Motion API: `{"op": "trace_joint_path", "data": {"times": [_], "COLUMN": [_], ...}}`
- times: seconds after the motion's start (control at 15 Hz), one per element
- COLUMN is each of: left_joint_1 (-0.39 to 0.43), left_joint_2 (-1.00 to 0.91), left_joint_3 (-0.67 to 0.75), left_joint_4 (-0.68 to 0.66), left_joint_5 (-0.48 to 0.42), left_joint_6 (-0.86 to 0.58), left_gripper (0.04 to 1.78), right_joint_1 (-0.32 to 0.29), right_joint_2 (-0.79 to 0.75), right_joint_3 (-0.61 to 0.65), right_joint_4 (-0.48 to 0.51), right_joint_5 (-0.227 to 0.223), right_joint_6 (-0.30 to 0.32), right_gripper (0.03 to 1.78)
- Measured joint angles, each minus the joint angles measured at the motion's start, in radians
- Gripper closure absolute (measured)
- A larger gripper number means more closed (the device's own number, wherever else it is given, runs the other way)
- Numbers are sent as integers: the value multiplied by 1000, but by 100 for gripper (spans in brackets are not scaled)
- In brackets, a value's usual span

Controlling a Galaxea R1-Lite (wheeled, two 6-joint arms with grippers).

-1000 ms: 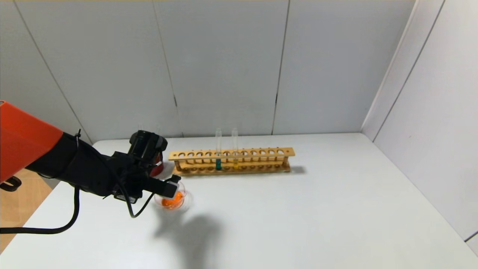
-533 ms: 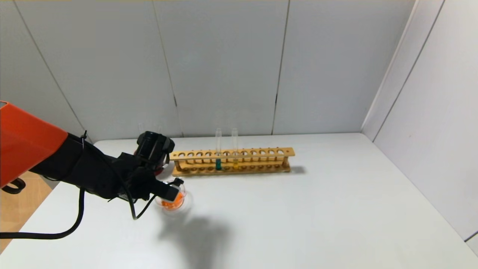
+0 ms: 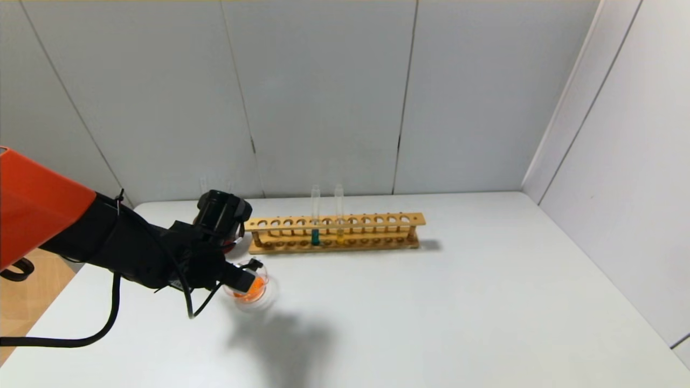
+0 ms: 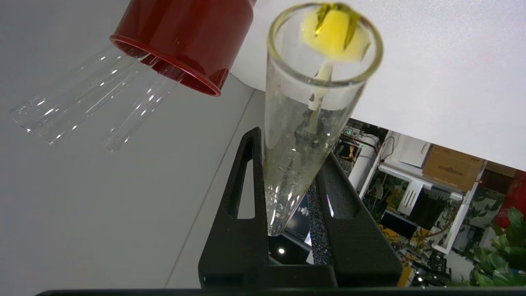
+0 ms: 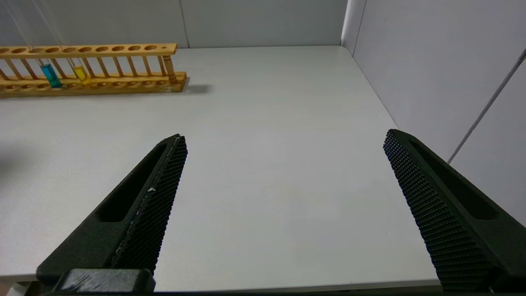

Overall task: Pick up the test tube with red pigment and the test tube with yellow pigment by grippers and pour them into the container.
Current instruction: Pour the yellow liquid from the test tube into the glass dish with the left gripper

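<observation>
My left gripper (image 3: 240,279) is shut on the test tube with yellow pigment (image 4: 305,102), gripping it near its rounded bottom. The tube is tipped over, and yellow liquid sits at its open mouth (image 4: 333,28). The gripper hangs over the near left rim of the container (image 3: 253,293), a clear glass dish that holds orange liquid. No tube with red liquid shows. My right gripper (image 5: 283,172) is open and empty above bare table to the right, and it does not show in the head view.
A wooden rack (image 3: 334,233) stands behind the dish with a teal tube (image 3: 315,215) and an amber-yellow tube (image 3: 339,214). A dark red cup (image 4: 185,37) with empty glass tubes (image 4: 82,102) stands behind my left gripper. Walls close the back and right.
My left arm has risen slightly and turned, then nearly held still. The rack and its tubes have not moved.
</observation>
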Motion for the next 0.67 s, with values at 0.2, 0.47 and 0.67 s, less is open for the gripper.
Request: {"op": "trace_joint_path", "data": {"times": [0.2,0.47,0.67], "left_joint_1": [-7,-7,-3], "left_joint_2": [-1,-19,-102], "left_joint_3": [3,16,73], "left_joint_4": [-3,-23,-64], "left_joint_5": [0,-22,-131], "left_joint_6": [-3,-39,-208], "left_gripper": [150,150,150], "right_joint_1": [0,0,0], "right_joint_2": [0,0,0], "right_joint_3": [0,0,0], "right_joint_4": [0,0,0], "right_joint_5": [0,0,0], "right_joint_6": [0,0,0], "right_gripper": [6,6,6]}}
